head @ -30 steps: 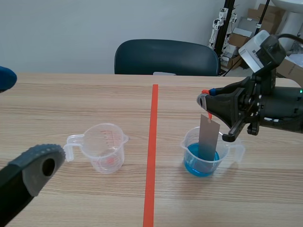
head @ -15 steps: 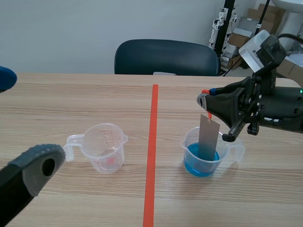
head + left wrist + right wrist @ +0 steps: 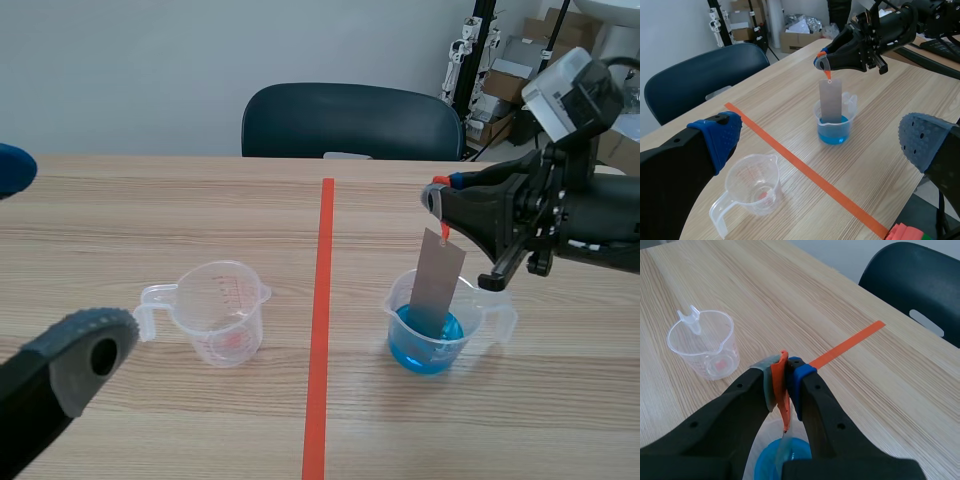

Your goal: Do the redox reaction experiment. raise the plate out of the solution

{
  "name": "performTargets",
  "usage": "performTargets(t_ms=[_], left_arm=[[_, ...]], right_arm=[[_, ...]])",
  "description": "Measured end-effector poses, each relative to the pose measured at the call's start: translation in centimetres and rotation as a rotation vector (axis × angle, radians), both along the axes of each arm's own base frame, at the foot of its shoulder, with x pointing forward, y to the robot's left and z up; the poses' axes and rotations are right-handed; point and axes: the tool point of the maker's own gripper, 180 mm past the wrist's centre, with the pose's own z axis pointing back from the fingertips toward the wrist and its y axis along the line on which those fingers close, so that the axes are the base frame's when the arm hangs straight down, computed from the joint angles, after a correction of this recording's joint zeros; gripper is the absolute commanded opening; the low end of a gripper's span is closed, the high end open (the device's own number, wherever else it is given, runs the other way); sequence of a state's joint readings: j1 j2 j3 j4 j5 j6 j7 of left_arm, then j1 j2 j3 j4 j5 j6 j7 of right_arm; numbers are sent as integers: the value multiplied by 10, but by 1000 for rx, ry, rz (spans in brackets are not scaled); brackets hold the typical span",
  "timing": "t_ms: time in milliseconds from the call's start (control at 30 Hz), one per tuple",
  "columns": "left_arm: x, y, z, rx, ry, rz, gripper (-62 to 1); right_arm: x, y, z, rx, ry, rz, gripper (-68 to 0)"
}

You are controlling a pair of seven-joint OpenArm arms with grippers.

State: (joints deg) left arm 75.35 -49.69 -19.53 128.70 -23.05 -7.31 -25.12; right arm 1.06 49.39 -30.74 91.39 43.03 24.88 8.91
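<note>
A grey metal plate (image 3: 438, 280) hangs tilted from an orange strap (image 3: 443, 232). My right gripper (image 3: 436, 197) is shut on that strap above a clear beaker (image 3: 495, 318) of blue solution (image 3: 428, 345). The plate's lower end is down inside the beaker, in the blue liquid. In the right wrist view the strap (image 3: 783, 390) is pinched between the right gripper (image 3: 782, 377) pads, with the solution (image 3: 771, 462) below. From the left wrist view the plate (image 3: 830, 100) stands in the beaker (image 3: 832, 125). My left gripper (image 3: 50, 260) is open at the near left, far from the beaker, holding nothing.
An empty clear measuring cup (image 3: 222, 312) with a reddish trace at its bottom stands left of the orange tape line (image 3: 320, 330). A dark chair (image 3: 350, 120) is behind the table's far edge. Boxes and stands crowd the back right.
The right gripper has risen a little. The plate has come up with it and now hangs tilted instead of upright. The left arm has not moved.
</note>
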Motion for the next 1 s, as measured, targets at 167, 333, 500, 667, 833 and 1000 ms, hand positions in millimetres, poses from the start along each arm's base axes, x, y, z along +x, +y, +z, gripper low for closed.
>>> performTargets(t_ms=[167, 333, 500, 667, 833, 1000], left_arm=[[0, 0, -1, 5, 5, 1, 14], [0, 0, -1, 5, 5, 1, 14], [0, 0, -1, 6, 5, 1, 14], [0, 0, -1, 6, 5, 1, 14], [0, 1, -2, 4, 7, 3, 14], [6, 14, -11, -25, 51, 57, -135]], right_arm=[[0, 0, 1, 4, -3, 0, -676], [-2, 1, 7, -5, -18, 17, -676], [-10, 9, 25, -10, -63, 67, -676], [-13, 10, 35, -6, -88, 89, -676], [-13, 5, 44, 14, -90, 88, -676], [-16, 1, 56, 37, -100, 97, -676]])
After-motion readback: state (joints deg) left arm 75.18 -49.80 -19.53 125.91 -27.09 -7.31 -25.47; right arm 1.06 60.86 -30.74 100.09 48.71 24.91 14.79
